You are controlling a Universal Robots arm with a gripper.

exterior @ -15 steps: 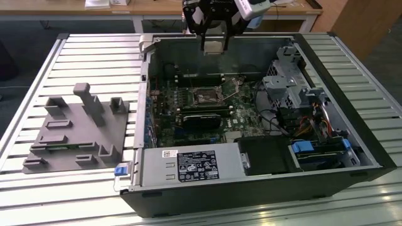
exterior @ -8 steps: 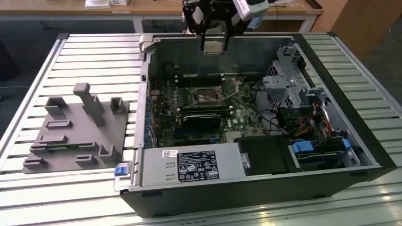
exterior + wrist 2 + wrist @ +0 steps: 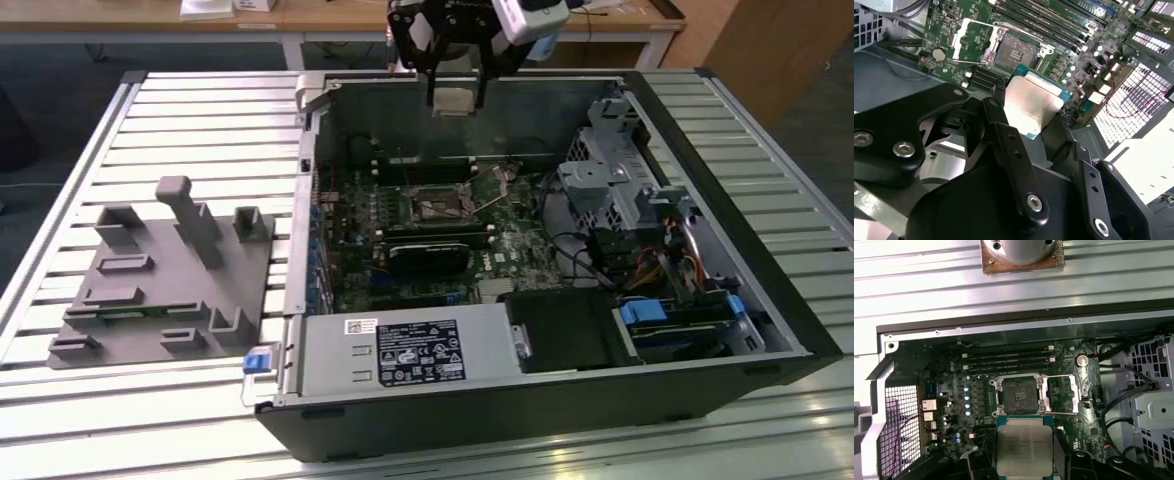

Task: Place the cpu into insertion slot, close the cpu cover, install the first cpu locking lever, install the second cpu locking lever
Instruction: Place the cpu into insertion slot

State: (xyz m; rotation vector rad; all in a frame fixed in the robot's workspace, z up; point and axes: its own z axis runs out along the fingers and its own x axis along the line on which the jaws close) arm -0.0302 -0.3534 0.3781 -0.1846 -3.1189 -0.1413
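Note:
My gripper (image 3: 451, 100) hangs above the inside of the open computer case (image 3: 694, 130), shut on the cpu (image 3: 1023, 445), a flat square chip with a silvery top and green edge. Black fingers (image 3: 999, 107) press on two opposite sides of the cpu (image 3: 1035, 106). Down on the green board lies the insertion slot (image 3: 1019, 395), a dark, bare square socket, also seen in the exterior view (image 3: 438, 208) and the second wrist view (image 3: 1015, 51). The cpu cover (image 3: 1061, 395), a silvery frame, is swung open beside the slot (image 3: 970, 42). The cpu is well above the slot and apart from it.
A black rectangular card (image 3: 430, 250) sits just in front of the slot. Memory sticks (image 3: 1009, 360) run along its far side. A drive cage (image 3: 614, 180) and cables fill the exterior view's right; a power supply (image 3: 400, 350) is at the front. A grey fixture (image 3: 160, 280) stands on the slatted table.

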